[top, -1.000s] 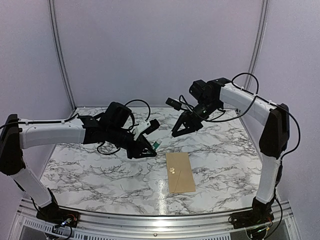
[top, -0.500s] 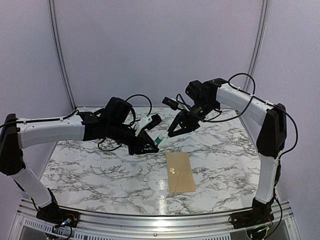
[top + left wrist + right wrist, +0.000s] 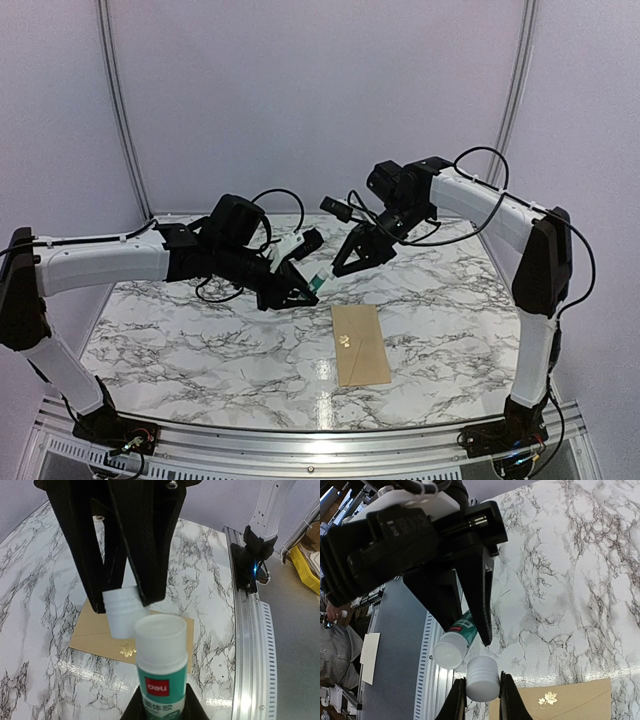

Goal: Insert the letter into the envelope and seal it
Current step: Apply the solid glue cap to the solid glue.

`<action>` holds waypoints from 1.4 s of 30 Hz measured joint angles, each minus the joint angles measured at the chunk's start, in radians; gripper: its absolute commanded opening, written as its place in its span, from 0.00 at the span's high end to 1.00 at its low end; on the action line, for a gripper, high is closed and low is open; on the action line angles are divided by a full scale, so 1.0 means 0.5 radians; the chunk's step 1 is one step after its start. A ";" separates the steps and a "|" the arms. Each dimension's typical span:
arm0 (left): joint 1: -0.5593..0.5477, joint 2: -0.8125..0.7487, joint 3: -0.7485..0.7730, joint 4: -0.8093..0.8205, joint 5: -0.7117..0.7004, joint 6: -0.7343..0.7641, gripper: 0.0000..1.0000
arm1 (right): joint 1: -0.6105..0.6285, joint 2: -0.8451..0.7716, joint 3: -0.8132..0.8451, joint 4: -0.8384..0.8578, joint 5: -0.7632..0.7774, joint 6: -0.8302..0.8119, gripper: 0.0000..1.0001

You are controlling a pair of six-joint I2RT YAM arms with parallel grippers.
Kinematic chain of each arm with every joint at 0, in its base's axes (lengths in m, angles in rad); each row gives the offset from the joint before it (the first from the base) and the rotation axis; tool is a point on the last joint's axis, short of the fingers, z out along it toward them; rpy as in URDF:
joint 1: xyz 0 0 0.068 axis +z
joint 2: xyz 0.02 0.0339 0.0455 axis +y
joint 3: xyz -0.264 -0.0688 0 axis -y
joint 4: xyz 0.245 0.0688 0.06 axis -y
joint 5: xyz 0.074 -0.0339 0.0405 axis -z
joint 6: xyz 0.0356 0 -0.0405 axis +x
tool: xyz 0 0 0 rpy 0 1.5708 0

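Envelope [image 3: 360,343] flat — left end effector [image 3: 303,290] holds glue stick [image 3: 161,680]; right [image 3: 342,267], cap [image 3: 482,677].

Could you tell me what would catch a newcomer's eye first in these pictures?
Two arms meet in mid-air above the marble table: the left hand grips a green-labelled glue stick, the right hand a white cap beside its tip. Below lies the envelope, closed, with a gold leaf sticker.

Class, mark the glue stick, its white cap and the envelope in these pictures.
glue stick [image 3: 161,690]: left wrist view, on its labelled green body.
white cap [image 3: 482,678]: right wrist view, on its ribbed side.
envelope [image 3: 364,352]: top external view, on its plain brown face.
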 measured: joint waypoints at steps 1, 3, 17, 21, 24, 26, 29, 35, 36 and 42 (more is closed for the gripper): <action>0.000 0.000 0.000 -0.001 0.001 0.000 0.91 | -0.005 0.000 0.002 0.001 0.005 0.000 0.87; 0.000 0.000 0.000 -0.001 0.003 0.000 0.91 | -0.013 0.000 0.015 0.002 0.004 0.000 0.87; -0.021 0.000 0.000 -0.001 0.011 0.000 0.91 | -0.024 0.000 0.037 0.001 -0.123 0.004 0.86; -0.025 0.000 0.000 -0.002 0.023 0.002 0.91 | -0.013 0.000 0.037 -0.038 -0.134 -0.051 0.86; -0.032 0.000 0.000 -0.002 0.030 0.006 0.91 | -0.009 0.000 0.036 -0.076 -0.134 -0.100 0.86; -0.034 0.000 0.000 -0.002 0.036 0.008 0.91 | -0.006 0.000 0.033 -0.087 -0.134 -0.121 0.86; -0.034 0.000 0.000 -0.002 0.040 0.008 0.91 | -0.004 -0.002 0.033 -0.096 -0.131 -0.136 0.86; -0.043 0.000 0.000 -0.002 0.040 0.014 0.92 | -0.015 -0.023 0.034 -0.083 -0.113 -0.117 0.86; -0.045 0.000 0.000 -0.002 0.035 0.014 0.91 | -0.024 -0.031 0.034 -0.082 -0.114 -0.113 0.86; -0.045 0.000 0.000 -0.002 0.017 0.015 0.92 | -0.064 -0.062 0.037 -0.083 -0.124 -0.108 0.86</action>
